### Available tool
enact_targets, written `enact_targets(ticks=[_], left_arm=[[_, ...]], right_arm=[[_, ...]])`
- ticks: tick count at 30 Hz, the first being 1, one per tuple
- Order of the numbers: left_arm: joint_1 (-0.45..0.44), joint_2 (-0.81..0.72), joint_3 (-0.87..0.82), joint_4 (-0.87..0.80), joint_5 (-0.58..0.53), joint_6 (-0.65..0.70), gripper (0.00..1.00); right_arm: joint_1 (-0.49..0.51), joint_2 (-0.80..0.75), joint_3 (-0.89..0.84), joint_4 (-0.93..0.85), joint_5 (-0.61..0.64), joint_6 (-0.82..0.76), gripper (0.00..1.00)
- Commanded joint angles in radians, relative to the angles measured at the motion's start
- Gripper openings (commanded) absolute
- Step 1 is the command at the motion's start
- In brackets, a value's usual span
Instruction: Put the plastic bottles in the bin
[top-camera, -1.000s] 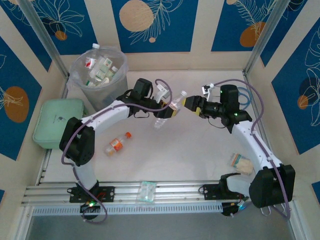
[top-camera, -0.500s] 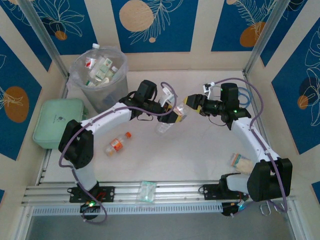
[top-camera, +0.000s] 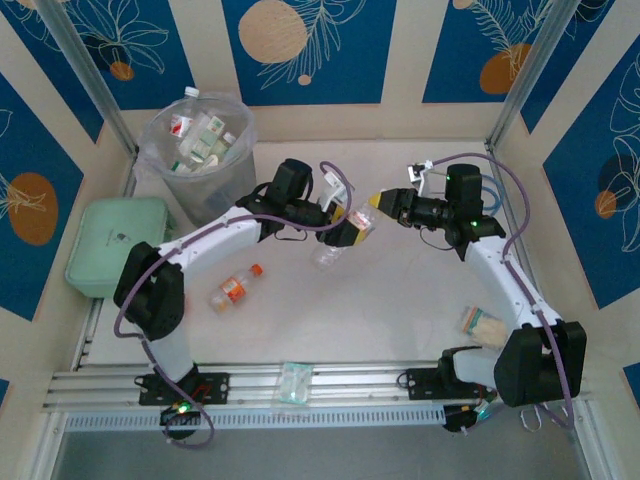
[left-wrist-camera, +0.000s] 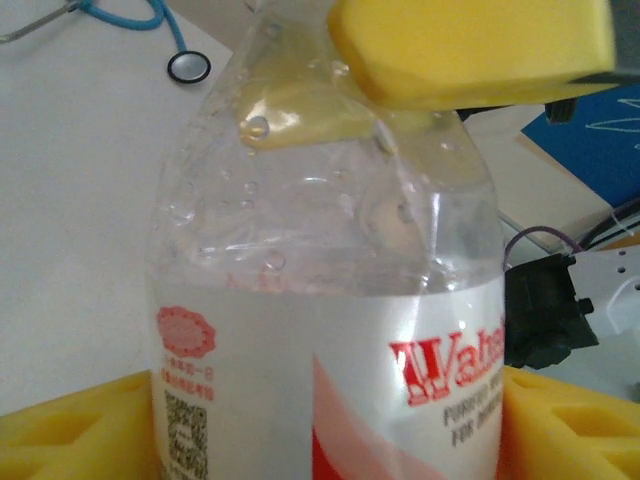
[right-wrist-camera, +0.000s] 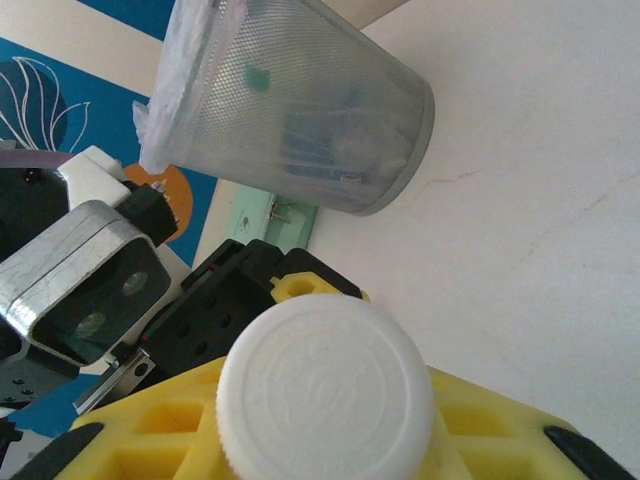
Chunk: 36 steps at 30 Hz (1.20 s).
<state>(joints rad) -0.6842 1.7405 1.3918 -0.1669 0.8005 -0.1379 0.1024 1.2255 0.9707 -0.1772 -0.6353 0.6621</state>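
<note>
One bottle: between both grippers, mid-handover.
Right gripper: clamping the cap.
Left gripper: flanking the body; we cannot tell if gripping.
Next: one release, then bin beyond left gripper.

Take the mint-green lidded box at the left edge of the white table as your marker. To its right, toward the near edge, you'll find a flat wrapped packet lying on the aluminium rail. Much farther right of the box, a second packet rests on the table. Right across from the box, near the back right corner, a blue stethoscope lies with its tube looped.
</note>
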Motion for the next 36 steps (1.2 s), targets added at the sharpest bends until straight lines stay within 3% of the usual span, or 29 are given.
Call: enact_targets(ticks=[1, 4, 7, 9, 14, 16, 19, 24, 30, 36], left_arm=[[-0.004, -0.080, 0.024, 0.018, -0.004, 0.028, 0.87], [-0.002, -0.107, 0.094, -0.130, -0.185, 0.081, 0.99], [0.016, -0.142, 0.214, -0.308, -0.410, 0.115, 1.00], [0.059, -0.161, 0.310, -0.406, -0.502, 0.082, 1.00], [0.249, -0.212, 0.508, -0.573, -0.665, 0.015, 0.95], [0.381, -0.202, 0.600, -0.649, -0.713, 0.037, 0.95], [0.586, -0.169, 0.663, -0.671, -0.729, -0.006, 0.91], [0.767, -0.079, 0.670, -0.625, -0.735, -0.064, 0.78], [0.868, 0.050, 0.688, -0.558, -0.790, -0.119, 0.63], [0.884, 0.157, 0.704, -0.570, -0.820, -0.082, 0.67]], right_arm=[[-0.026, -0.028, -0.007, -0.037, 0.009, -0.013, 0.27], [-0.051, -0.045, 0.000, -0.057, 0.023, -0.019, 0.26], [-0.078, -0.059, 0.013, -0.110, 0.061, -0.038, 0.26], [-0.094, -0.069, 0.016, -0.142, 0.084, -0.058, 0.25], [-0.121, -0.105, 0.001, -0.190, 0.124, -0.089, 0.25], [-0.131, -0.118, -0.010, -0.200, 0.127, -0.092, 0.24], [-0.139, -0.139, -0.023, -0.217, 0.129, -0.100, 0.24], [-0.150, -0.163, -0.036, -0.258, 0.143, -0.119, 0.23], [-0.153, -0.192, -0.036, -0.307, 0.157, -0.138, 0.23], [-0.158, -0.213, -0.040, -0.333, 0.173, -0.144, 0.23]])
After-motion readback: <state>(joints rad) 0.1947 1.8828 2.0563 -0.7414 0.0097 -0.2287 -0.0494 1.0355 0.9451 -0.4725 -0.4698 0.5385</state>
